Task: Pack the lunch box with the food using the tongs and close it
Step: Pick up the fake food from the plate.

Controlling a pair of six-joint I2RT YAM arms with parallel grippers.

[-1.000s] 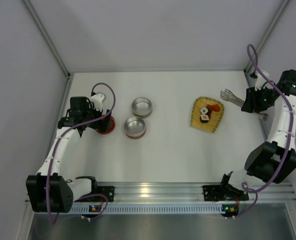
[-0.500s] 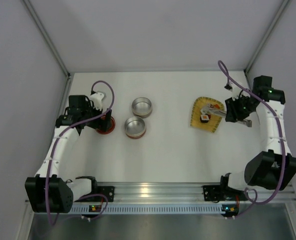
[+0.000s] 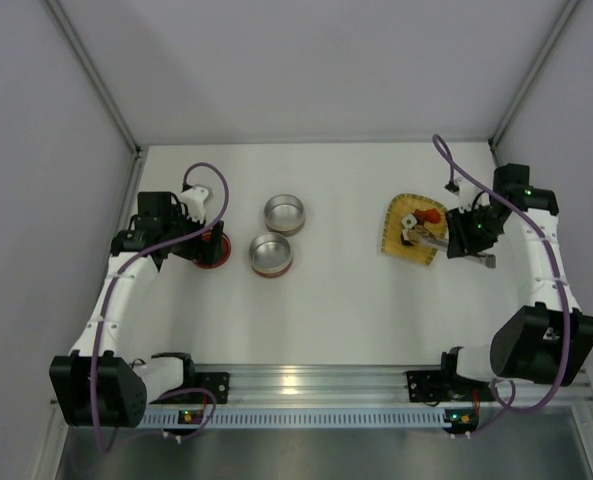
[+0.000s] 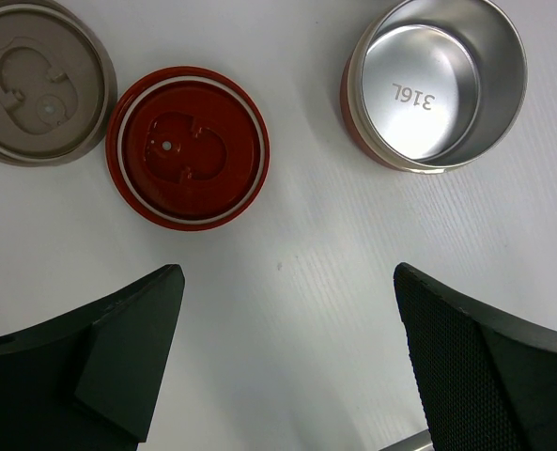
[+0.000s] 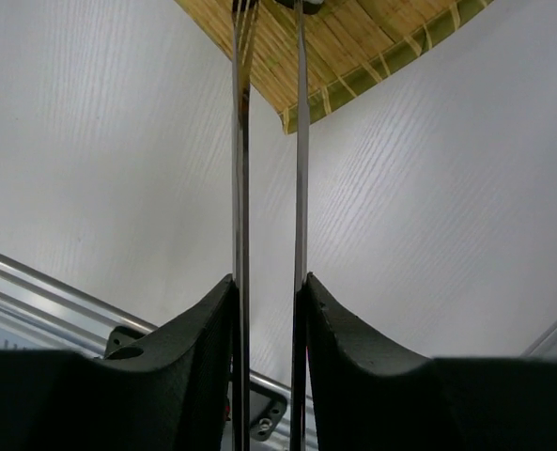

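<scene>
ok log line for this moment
right fingers: shut on tongs | tongs: tips over tray | left fingers: open, by red lid | bowl: empty

The top view looks down from high above the near edge over the whole table [image 3: 346, 300]. The left wrist view faces down at a slant, close over the red lid [image 4: 186, 147] and steel bowl [image 4: 435, 80] at the left. The right wrist view looks low along the tongs [image 5: 298, 141] to the yellow tray [image 5: 353, 38] at the right. The top view shares both spots.
</scene>
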